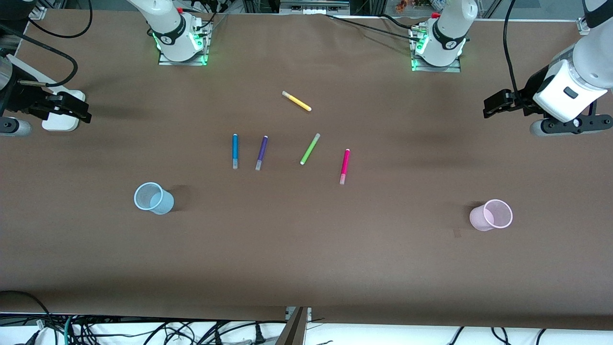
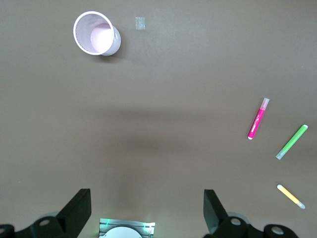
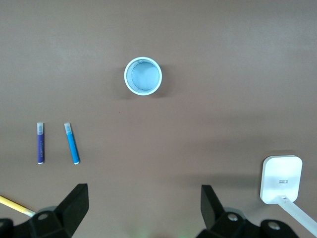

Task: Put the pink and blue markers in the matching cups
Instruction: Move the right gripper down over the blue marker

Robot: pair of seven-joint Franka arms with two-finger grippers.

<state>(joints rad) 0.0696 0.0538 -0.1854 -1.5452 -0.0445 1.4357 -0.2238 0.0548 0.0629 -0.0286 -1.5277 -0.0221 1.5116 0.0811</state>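
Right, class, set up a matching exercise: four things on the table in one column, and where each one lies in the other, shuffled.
Things:
1. yellow marker
2. blue marker
3. pink cup
4. blue cup

Places:
A. toward the left arm's end of the table
B. beside the purple marker
C. farthest marker from the front camera
D. toward the right arm's end of the table

Pairs: 1-C, 2-B, 3-A, 4-D
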